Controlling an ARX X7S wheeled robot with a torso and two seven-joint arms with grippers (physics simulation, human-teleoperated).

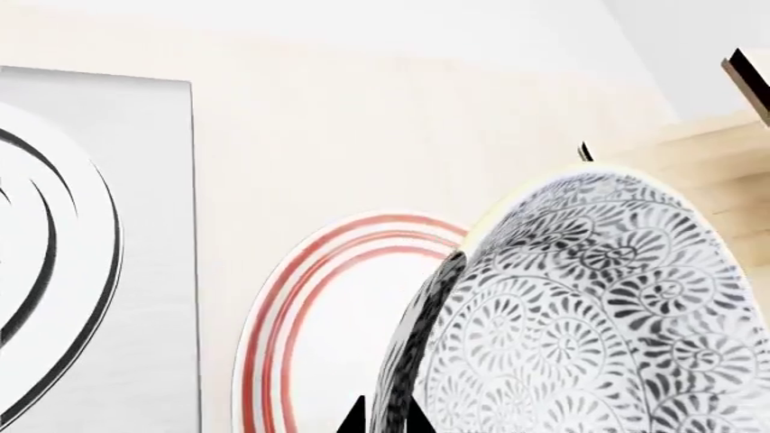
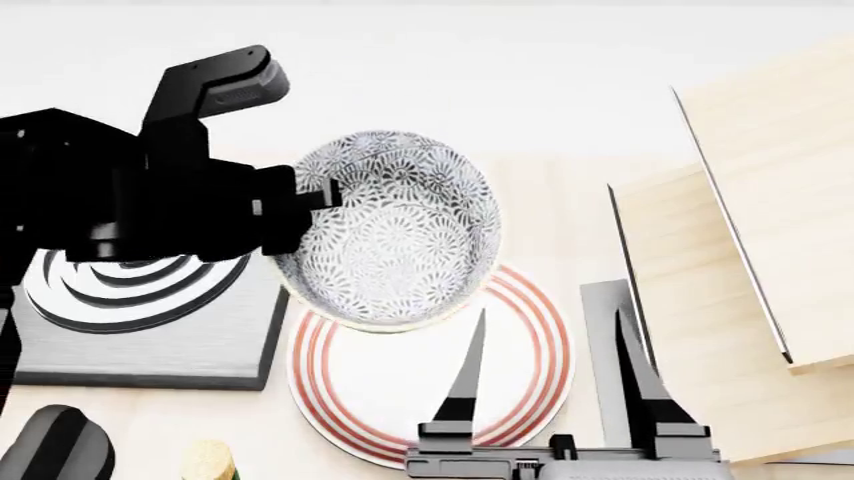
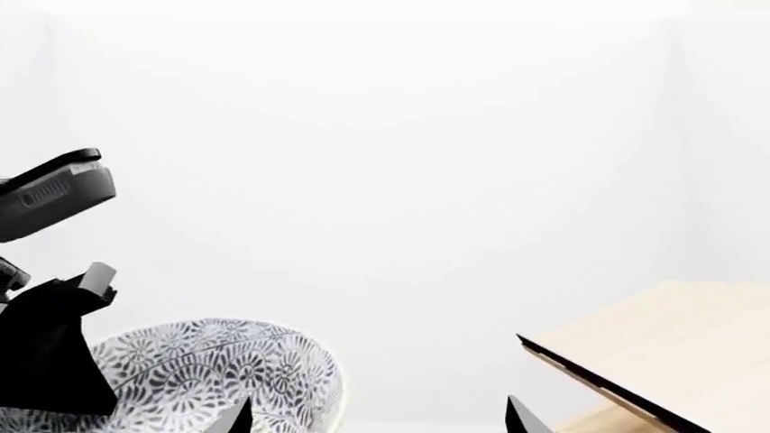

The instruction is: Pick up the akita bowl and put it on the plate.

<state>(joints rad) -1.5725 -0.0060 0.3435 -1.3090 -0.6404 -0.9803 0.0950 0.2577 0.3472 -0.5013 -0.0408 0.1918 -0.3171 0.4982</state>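
The akita bowl (image 2: 394,230), white with a dense grey-black leaf pattern, hangs in the air over the far left part of the plate (image 2: 400,385). My left gripper (image 2: 320,200) is shut on the bowl's left rim. In the left wrist view the rim (image 1: 416,361) runs between the two black fingertips, with the bowl (image 1: 601,307) filling one side and the red-ringed plate (image 1: 325,316) behind it. My right gripper (image 2: 550,370) stands open over the plate's near right part, holding nothing. The bowl (image 3: 216,370) also shows in the right wrist view.
A square dark grey burner (image 2: 147,310) with black and white rings lies left of the plate. Light wooden boxes (image 2: 761,250) stand at the right. A dark rounded object (image 2: 54,445) and a cork-topped item (image 2: 207,462) sit at the near left.
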